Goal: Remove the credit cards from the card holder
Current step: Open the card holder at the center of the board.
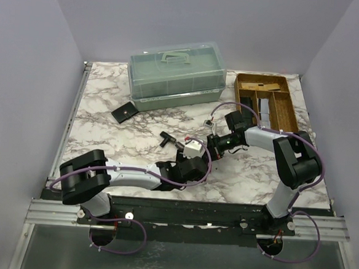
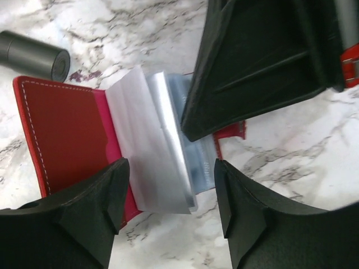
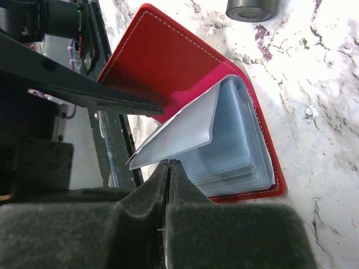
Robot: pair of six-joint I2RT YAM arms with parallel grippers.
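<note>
The red card holder [image 2: 61,129] lies open on the marble, its stack of clear sleeves [image 3: 241,151] fanned up. The stacked sleeves have a pale blue tint, and a silvery grey leaf [image 2: 160,140] stands raised. My left gripper [image 2: 171,166] is open, one finger on each side of the raised leaf's free edge and apart from it. My right gripper [image 3: 171,162] is shut, its tip resting on the sleeve stack; in the left wrist view the right gripper [image 2: 193,131] comes in from the upper right. From above, both grippers meet over the holder [image 1: 180,145].
A grey cylinder [image 2: 33,56] lies just beyond the holder. Further back are a black wallet [image 1: 125,113], a green box with a clear lid [image 1: 176,76] and a wooden tray [image 1: 286,111] at the back right.
</note>
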